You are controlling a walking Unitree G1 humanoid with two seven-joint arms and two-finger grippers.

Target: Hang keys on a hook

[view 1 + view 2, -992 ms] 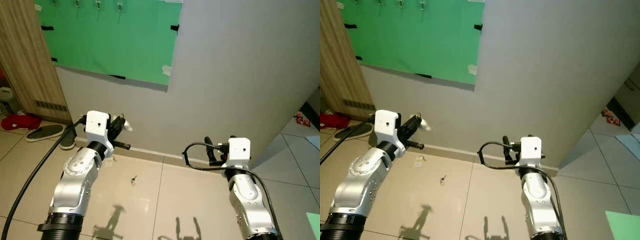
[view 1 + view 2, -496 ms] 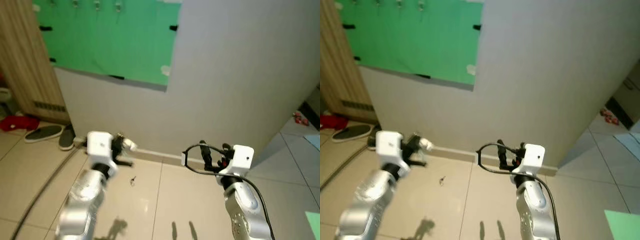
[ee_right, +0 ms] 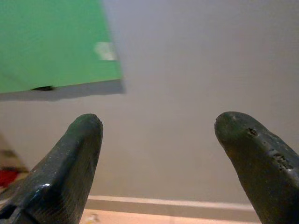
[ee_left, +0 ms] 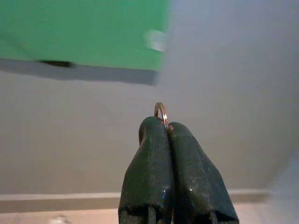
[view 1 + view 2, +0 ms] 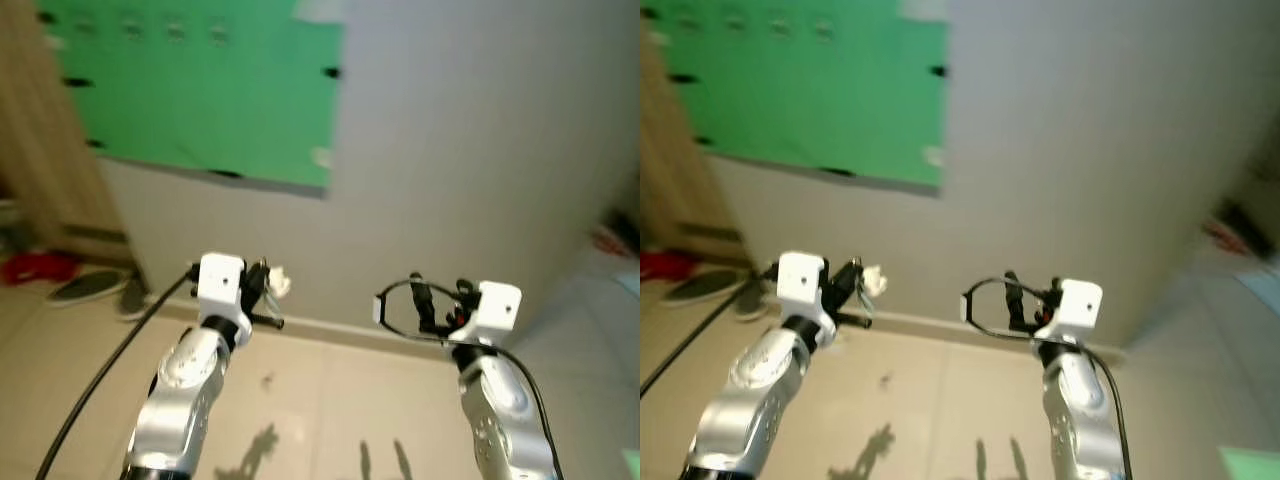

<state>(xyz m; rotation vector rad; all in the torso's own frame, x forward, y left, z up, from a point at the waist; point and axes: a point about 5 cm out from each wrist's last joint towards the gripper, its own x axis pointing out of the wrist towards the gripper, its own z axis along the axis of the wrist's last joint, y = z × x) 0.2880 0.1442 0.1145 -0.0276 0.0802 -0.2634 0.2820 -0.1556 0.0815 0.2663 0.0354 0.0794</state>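
Here, left gripper [image 4: 167,128] pinching key ring [image 4: 160,112]; right gripper [image 3: 159,140] agape

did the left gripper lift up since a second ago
Cannot tell: the left gripper, shut on the key ring, sits higher against the baseboard, but the whole blurred view shifted.

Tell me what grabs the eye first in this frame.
The big green sheet taped high on the grey wall stands out, with a row of small hooks blurred along its top. Below it, the left hand is clamped on a thin metal key ring, raised toward the wall. The right hand is raised beside it, its fingers spread wide apart.
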